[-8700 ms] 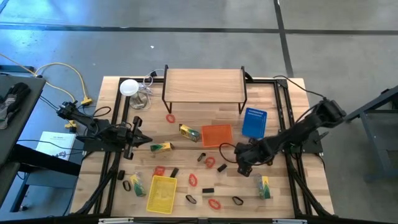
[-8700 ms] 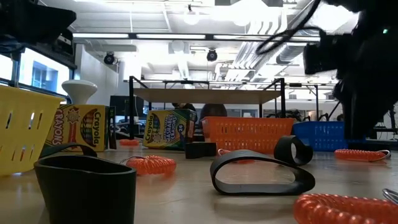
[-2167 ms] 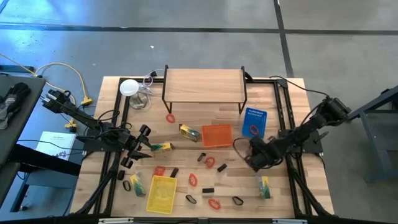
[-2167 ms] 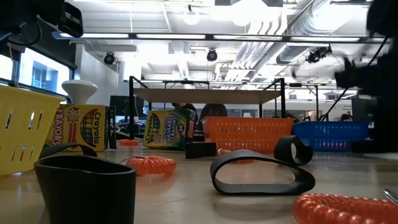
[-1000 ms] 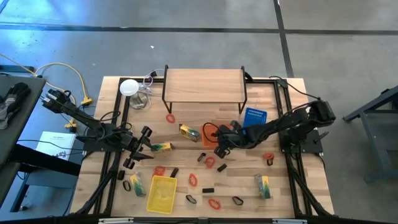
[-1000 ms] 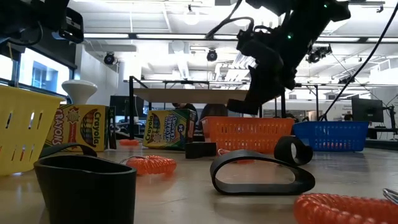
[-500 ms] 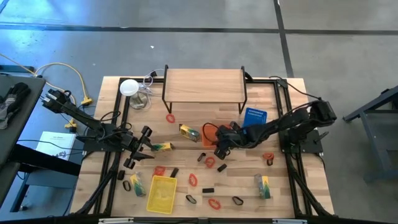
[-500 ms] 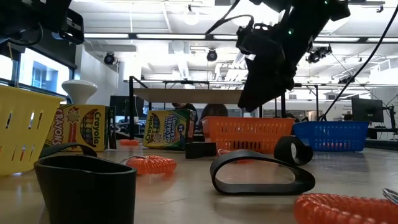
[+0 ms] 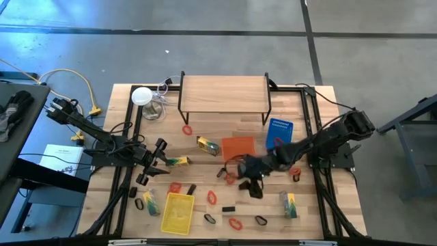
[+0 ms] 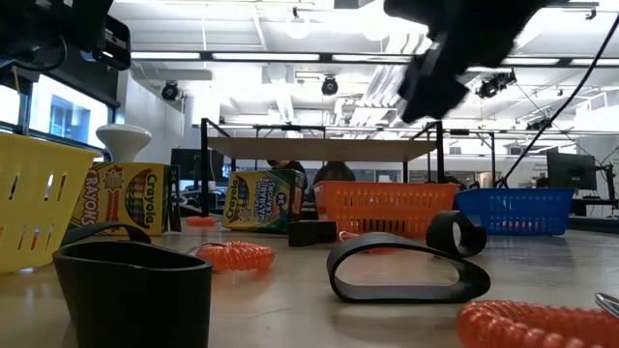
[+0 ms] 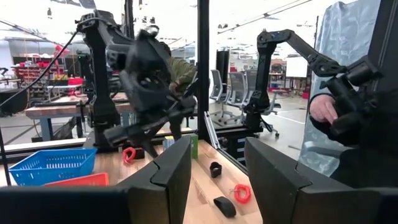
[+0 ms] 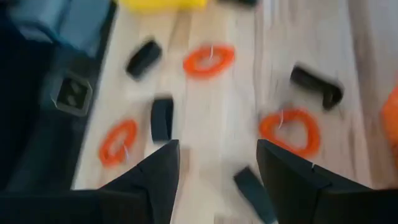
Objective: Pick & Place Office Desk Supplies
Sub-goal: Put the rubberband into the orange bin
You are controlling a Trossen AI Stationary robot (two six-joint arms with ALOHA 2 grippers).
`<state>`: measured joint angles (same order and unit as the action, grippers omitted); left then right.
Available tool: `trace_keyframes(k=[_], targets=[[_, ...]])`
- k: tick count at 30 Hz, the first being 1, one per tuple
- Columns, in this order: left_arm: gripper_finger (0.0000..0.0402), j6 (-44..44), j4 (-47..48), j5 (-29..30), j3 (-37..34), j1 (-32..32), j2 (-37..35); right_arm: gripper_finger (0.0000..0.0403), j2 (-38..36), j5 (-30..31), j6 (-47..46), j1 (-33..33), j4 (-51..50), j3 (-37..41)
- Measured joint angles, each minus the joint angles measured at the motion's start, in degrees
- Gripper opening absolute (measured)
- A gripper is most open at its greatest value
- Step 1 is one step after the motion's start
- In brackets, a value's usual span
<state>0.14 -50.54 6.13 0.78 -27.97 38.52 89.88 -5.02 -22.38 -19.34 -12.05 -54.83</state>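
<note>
The office desk supplies lie scattered on the wooden table: red bands (image 9: 212, 197), black clips (image 9: 209, 219) and yellow-green crayon packs (image 9: 208, 145). My right gripper (image 9: 251, 183) hangs open above the middle of the table, slanting down. In its wrist view (image 12: 214, 180) nothing is between the fingers; a red band (image 12: 208, 60) and a black clip (image 12: 162, 118) lie on the wood below. My left gripper (image 9: 154, 161) waits open at the left, just short of a crayon pack (image 9: 177, 161), and is empty in its wrist view (image 11: 217, 180).
An orange basket (image 9: 239, 147) and a blue basket (image 9: 278, 133) stand behind the right gripper, a yellow basket (image 9: 177, 210) near the front left. A wooden shelf (image 9: 224, 92) spans the back, with a white round disc (image 9: 141, 96) beside it. Black rails frame the table.
My right gripper has left the space above the orange basket and swung toward the table's near edge, out over the loose clips and bands. It has turned as it went; in the low view it has risen toward the top of the picture.
</note>
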Motion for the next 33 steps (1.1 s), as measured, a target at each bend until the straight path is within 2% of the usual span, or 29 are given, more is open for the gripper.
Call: trace_keyframes(k=[4,10,18,24,33], targets=[[0.0145,-0.1,0.2,0.0,0.0,0.0,0.0,0.0201,1.6,6.8,0.4,-3.5,-1.3,0.0],[0.0145,-0.5,0.4,0.0,0.0,0.0,0.0,0.0201,4.3,12.6,7.6,-6.3,-1.8,0.0],[0.0145,-1.1,0.4,0.0,0.0,0.0,0.0,0.0201,4.5,12.6,5.7,-5.0,-7.3,0.0],[0.0145,-1.1,0.4,0.0,0.0,0.0,0.0,0.0201,4.5,11.6,3.0,-4.9,-7.9,0.0],[0.0145,-1.1,2.2,0.0,0.0,0.0,0.0,0.0201,7.8,17.0,8.6,-4.6,-8.1,2.2]])
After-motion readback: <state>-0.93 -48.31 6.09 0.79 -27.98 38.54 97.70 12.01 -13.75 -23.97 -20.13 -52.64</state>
